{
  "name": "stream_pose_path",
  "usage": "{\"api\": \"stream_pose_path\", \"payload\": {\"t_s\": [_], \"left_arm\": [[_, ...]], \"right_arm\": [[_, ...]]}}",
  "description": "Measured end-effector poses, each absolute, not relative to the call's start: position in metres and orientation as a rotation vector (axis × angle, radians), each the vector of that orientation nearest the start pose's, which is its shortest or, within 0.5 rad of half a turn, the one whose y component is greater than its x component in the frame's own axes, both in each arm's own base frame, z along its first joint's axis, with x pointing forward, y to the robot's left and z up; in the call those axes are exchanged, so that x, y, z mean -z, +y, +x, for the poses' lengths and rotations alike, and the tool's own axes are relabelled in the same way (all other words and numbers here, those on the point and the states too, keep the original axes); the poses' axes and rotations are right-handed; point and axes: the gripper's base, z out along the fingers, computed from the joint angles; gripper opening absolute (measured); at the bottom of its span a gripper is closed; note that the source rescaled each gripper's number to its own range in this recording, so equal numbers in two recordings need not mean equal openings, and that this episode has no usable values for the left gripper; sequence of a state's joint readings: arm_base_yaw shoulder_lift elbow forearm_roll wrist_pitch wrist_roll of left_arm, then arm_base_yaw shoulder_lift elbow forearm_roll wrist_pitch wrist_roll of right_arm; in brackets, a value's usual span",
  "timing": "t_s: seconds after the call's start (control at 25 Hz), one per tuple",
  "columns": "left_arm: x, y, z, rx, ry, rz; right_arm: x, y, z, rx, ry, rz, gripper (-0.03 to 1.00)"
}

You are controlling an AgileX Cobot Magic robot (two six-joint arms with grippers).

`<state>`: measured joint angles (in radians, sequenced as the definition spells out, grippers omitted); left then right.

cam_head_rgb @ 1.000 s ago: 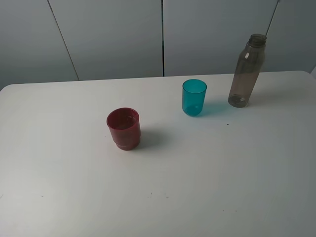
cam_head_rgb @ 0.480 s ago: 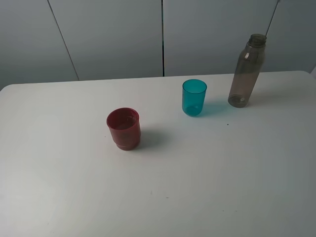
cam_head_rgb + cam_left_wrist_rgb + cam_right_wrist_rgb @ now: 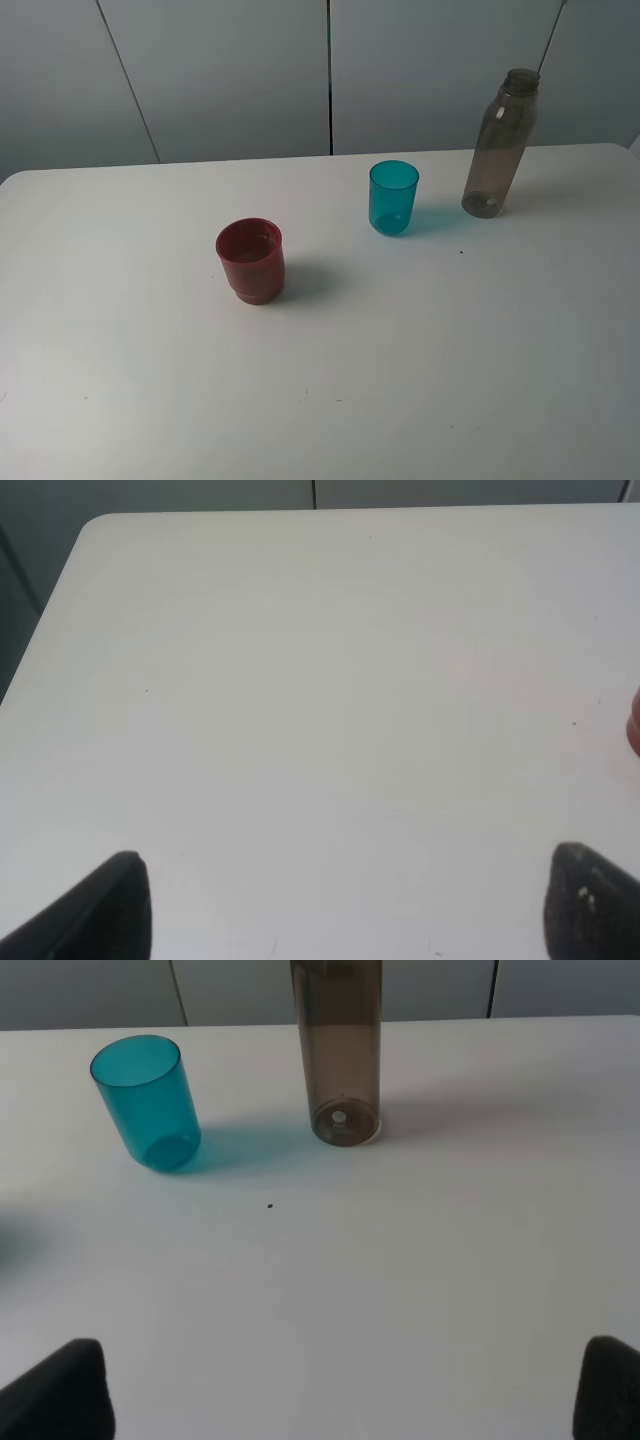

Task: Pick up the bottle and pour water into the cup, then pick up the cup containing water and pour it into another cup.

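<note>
The tall smoky grey-brown bottle [image 3: 501, 142] stands upright at the back right of the white table [image 3: 420, 380]; the right wrist view shows its lower body [image 3: 338, 1055]. The teal cup [image 3: 394, 197] stands left of it, upright, also seen as the teal cup [image 3: 147, 1103]. The dark red cup [image 3: 251, 260] sits nearer the middle left; a sliver of that red cup [image 3: 634, 723] shows at the edge of the left wrist view. Neither arm appears in the exterior view. My left gripper [image 3: 345, 905] and right gripper [image 3: 340, 1390] are open, holding nothing, well short of the objects.
Grey wall panels [image 3: 330, 70] rise behind the table's back edge. The table's rounded back-left corner [image 3: 95, 525] shows in the left wrist view. A small dark speck [image 3: 270, 1206] lies on the tabletop in front of the bottle.
</note>
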<state>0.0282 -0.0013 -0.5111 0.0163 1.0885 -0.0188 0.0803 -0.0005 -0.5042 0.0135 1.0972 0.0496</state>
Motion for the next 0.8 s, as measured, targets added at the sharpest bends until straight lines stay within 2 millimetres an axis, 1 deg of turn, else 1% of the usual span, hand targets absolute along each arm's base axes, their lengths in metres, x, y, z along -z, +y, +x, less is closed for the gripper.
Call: {"api": "stream_pose_path", "payload": {"t_s": [0.8], "left_arm": [[-0.2781, 0.0011, -0.0076, -0.024, 2.059, -0.052]], "right_arm": [[-0.2755, 0.0005, -0.0071, -0.096, 2.077, -0.033, 0.99]]}}
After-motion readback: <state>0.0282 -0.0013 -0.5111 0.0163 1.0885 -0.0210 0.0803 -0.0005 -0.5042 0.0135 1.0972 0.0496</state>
